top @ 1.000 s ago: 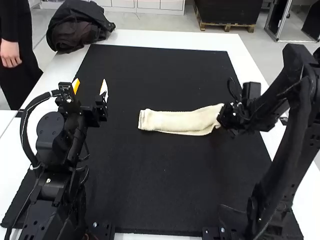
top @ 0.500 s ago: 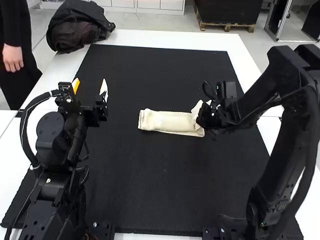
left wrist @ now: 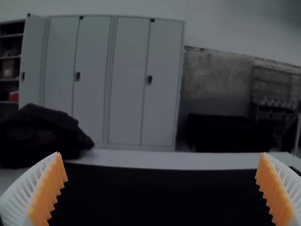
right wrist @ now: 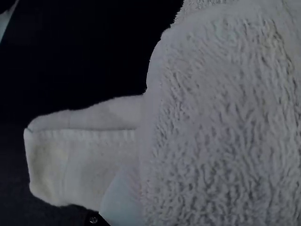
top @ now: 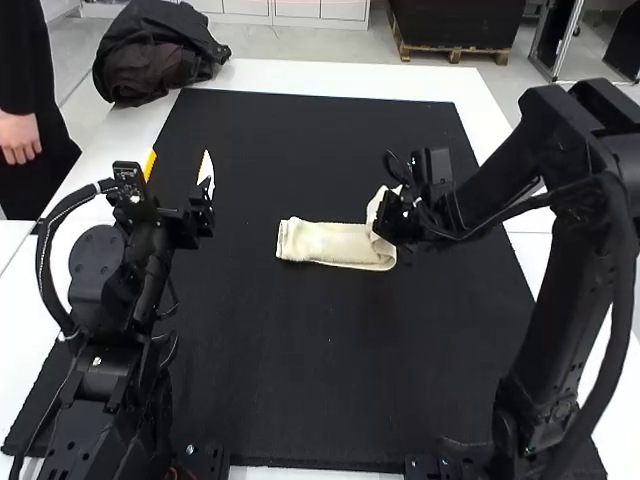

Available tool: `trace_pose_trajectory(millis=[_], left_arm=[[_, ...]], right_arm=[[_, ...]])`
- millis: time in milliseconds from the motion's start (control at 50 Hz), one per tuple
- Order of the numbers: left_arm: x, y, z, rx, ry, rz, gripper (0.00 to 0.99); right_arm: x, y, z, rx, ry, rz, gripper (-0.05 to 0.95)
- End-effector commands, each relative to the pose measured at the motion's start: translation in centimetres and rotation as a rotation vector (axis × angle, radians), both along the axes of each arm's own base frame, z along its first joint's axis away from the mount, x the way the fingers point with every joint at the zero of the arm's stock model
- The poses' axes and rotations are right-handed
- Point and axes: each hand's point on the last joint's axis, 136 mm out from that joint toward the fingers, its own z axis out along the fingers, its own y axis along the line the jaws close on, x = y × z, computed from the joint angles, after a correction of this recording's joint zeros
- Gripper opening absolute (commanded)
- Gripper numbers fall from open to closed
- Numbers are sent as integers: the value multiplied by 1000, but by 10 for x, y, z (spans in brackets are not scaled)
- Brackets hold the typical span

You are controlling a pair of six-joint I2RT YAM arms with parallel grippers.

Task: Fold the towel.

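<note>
Your right jaws (top: pixel 396 215) grip the towel (top: pixel 322 243)

It lies as a narrow folded strip on the black mat (top: pixel 300 350), near the frame's centre, its right end lifted, the jaws closed on it. Your left jaws (top: pixel 179 158), at upper left, stand wide apart and empty.

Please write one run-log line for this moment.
Towel on black mat | right gripper holds its raised end | left gripper open, apart | fold unfinished
</note>
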Motion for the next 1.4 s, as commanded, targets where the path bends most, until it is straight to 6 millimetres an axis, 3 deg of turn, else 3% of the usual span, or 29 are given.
trace_pose_trajectory(millis=[0,680,1380], left_arm=[[-5,-3,14,15,-37,-12,944],[-3,-4,8,14,-15,-19,944],[-3,-6,8,9,-17,-28,944]], right_arm=[[9,13,6,5,-26,1,-8],[11,69,3,-4,-40,91,-8],[8,96,-1,-15,-47,130,-8]])
